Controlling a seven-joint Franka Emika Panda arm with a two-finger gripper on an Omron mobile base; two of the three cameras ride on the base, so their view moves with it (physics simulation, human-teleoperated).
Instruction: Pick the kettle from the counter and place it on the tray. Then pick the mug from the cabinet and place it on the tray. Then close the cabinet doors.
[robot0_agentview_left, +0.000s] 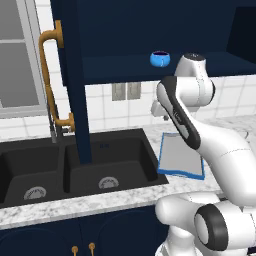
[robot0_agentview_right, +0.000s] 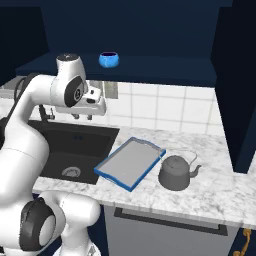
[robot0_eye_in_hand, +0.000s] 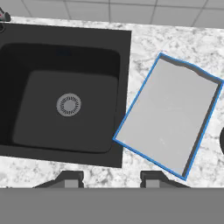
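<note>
Cabinet (robot0_agentview_right: 130, 30) stands open above the worktop (robot0_agentview_right: 210, 150), the blue mug (robot0_agentview_right: 109, 59) on its shelf. We hold our arm bent high over the sink (robot0_eye_in_hand: 61, 100), hand (robot0_eye_in_hand: 111, 177) pointing down, fingers parted and empty. Tray (robot0_agentview_right: 131, 162) lies beside the sink, kettle (robot0_agentview_right: 176, 172) just right of it.
</note>
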